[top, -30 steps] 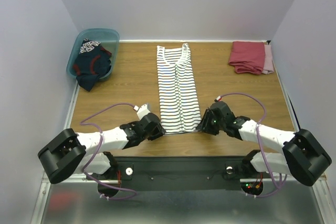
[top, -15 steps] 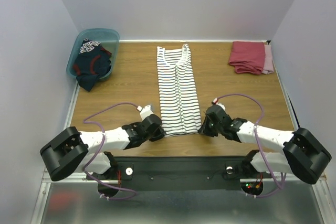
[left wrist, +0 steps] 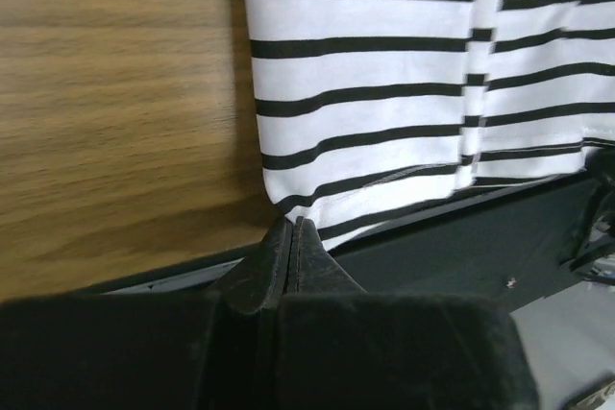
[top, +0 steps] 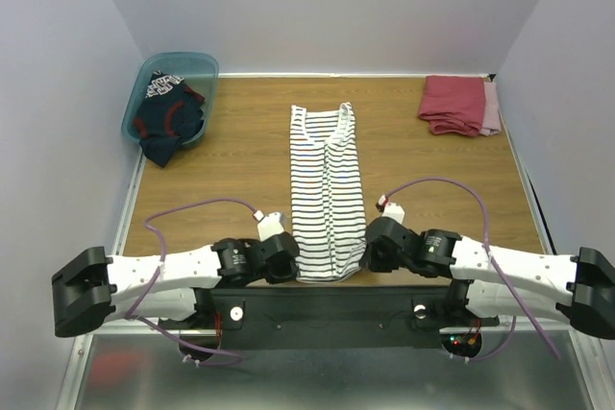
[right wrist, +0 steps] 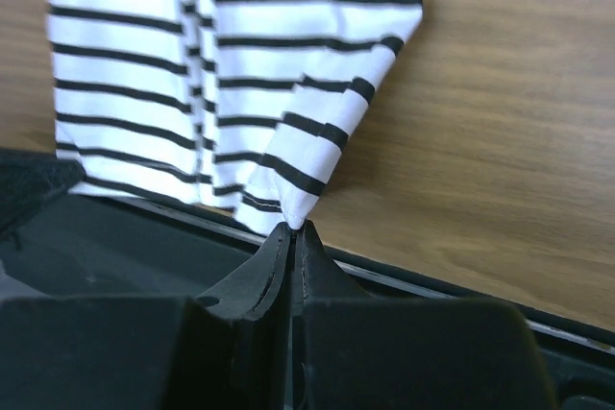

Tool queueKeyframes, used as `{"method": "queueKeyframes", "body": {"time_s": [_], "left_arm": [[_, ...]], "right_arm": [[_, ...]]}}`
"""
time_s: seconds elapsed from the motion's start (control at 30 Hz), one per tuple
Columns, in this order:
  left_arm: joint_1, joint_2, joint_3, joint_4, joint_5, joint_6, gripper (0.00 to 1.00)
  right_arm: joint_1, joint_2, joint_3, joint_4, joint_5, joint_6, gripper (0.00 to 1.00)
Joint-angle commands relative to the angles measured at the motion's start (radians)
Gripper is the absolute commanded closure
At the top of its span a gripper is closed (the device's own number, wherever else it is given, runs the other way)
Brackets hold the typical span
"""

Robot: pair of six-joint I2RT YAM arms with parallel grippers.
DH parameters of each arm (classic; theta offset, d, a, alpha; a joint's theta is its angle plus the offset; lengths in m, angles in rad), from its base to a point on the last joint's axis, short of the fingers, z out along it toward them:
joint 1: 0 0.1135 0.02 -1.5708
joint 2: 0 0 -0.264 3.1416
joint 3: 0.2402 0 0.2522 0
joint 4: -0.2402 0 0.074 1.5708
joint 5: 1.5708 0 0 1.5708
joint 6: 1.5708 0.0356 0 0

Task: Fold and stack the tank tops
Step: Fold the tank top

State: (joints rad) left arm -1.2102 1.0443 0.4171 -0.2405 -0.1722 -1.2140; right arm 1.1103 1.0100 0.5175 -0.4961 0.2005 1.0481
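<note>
Left wrist view: the left gripper (left wrist: 291,229) pinches shut on the near-left hem corner of the striped tank top (left wrist: 384,93); the right gripper (right wrist: 296,230) clamps its near-right corner. It lies lengthwise on the wooden table (top: 231,170), hem at the near edge. The navy tank top (top: 165,120) sits in the teal bin (top: 212,79).

Both wrist views crop the striped tank top (left wrist: 365,74) above its hem.
</note>
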Motion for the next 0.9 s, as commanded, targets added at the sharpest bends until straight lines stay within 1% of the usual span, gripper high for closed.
{"method": "queueKeyframes", "body": {"time_s": [0.0,0.03,0.07,0.13,0.23,0.33,0.37,0.5,0.57,0.67,0.87], "left_arm": [[0.0,-0.066,0.143,-0.18,-0.108,0.002,1.0],[0.009,-0.063,0.164,-0.187,-0.127,0.031,1.0],[0.039,-0.044,0.204,-0.181,-0.128,0.056,1.0],[0.073,-0.018,0.235,-0.177,-0.125,0.117,1.0],[0.155,0.032,0.265,-0.137,-0.099,0.175,1.0],[0.233,0.056,0.279,-0.06,-0.072,0.257,1.0],[0.251,0.062,0.279,-0.046,-0.069,0.257,1.0],[0.331,0.127,0.322,0.007,-0.059,0.342,1.0],[0.373,0.154,0.345,0.053,-0.044,0.372,1.0],[0.435,0.23,0.388,0.101,-0.004,0.425,1.0],[0.515,0.333,0.457,0.181,0.039,0.495,1.0]], "right_arm": [[0.008,-0.001,0.127,-0.079,0.152,0.013,0.99],[0.008,0.013,0.147,-0.079,0.168,0.006,0.99],[0.008,0.047,0.188,-0.079,0.195,-0.009,0.99],[0.006,0.084,0.223,-0.079,0.227,-0.028,0.99],[-0.007,0.156,0.303,-0.078,0.277,-0.069,0.97],[-0.038,0.223,0.363,-0.075,0.312,-0.129,0.97],[-0.049,0.24,0.372,-0.07,0.313,-0.143,0.97],[-0.148,0.282,0.403,0.01,0.284,-0.22,0.98],[-0.178,0.309,0.426,0.034,0.281,-0.258,0.98],[-0.222,0.36,0.458,0.077,0.28,-0.307,0.99],[-0.319,0.438,0.509,0.174,0.255,-0.385,1.0]]}}
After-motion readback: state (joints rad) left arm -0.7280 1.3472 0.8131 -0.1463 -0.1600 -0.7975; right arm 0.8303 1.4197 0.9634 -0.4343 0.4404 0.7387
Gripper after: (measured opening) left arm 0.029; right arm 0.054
